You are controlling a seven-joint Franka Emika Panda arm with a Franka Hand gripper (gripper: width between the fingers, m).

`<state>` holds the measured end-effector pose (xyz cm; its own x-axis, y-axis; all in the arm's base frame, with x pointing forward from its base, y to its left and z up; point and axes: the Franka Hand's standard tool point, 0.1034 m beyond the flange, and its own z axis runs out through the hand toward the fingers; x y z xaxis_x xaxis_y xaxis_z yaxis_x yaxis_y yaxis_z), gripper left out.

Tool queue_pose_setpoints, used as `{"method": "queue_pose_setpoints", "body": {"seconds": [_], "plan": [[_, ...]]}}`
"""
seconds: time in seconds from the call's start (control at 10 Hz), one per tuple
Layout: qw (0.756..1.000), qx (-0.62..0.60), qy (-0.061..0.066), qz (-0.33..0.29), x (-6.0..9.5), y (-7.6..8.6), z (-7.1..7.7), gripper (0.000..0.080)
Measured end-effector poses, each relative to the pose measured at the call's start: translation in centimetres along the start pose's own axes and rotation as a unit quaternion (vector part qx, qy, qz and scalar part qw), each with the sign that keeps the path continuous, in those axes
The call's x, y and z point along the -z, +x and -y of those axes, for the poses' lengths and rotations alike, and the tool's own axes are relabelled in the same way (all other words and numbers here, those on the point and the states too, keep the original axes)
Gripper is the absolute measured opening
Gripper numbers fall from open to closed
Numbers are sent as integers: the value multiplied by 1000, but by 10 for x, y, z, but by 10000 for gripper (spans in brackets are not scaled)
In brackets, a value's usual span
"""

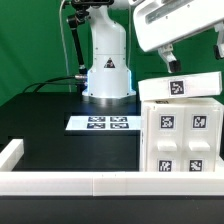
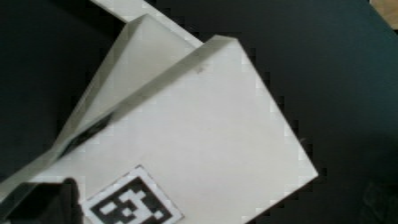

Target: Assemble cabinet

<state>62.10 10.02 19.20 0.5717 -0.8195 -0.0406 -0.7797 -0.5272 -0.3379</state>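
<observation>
The cabinet (image 1: 182,135), a large square-sided box of white plastic marked with black-and-white square tags, is seen at the exterior view's right on the black table (image 1: 45,115). It is set close against the low white border rail (image 1: 60,183), probably so that it is braced when parts are pushed into it. A flat white tagged panel (image 1: 180,88) is seen across its top, slightly tilted; whether it is seated or only resting there cannot be told.

The two-finger gripper (image 1: 171,60) is held just above that panel, apart from it, and nothing is seen between its fingers. The claw is spread fully open: two dark fingers are made out, far apart, in the exterior view. In the wrist view the frame is filled by angled white edges of the cabinet (image 2: 196,120) and one square tag (image 2: 134,203), which suggests the hand is held close for an approach from above.

The thin white marker board (image 1: 100,123) is left lying mid-table, well apart from the work.
</observation>
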Motion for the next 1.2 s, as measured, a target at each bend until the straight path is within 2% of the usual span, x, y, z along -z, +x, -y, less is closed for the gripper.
{"method": "queue_pose_setpoints", "body": {"seconds": [0.2, 0.3, 0.4, 0.6, 1.0, 1.2], "plan": [[991, 135, -5, -8, 0, 1, -1, 797], [972, 236, -13, -12, -1, 0, -1, 797], [958, 287, -13, -11, -1, -2, 0, 797], [910, 414, -19, -7, -1, -1, 0, 797], [861, 507, -22, 0, -1, 3, -3, 797], [798, 602, -26, 4, -2, 3, -4, 797]]}}
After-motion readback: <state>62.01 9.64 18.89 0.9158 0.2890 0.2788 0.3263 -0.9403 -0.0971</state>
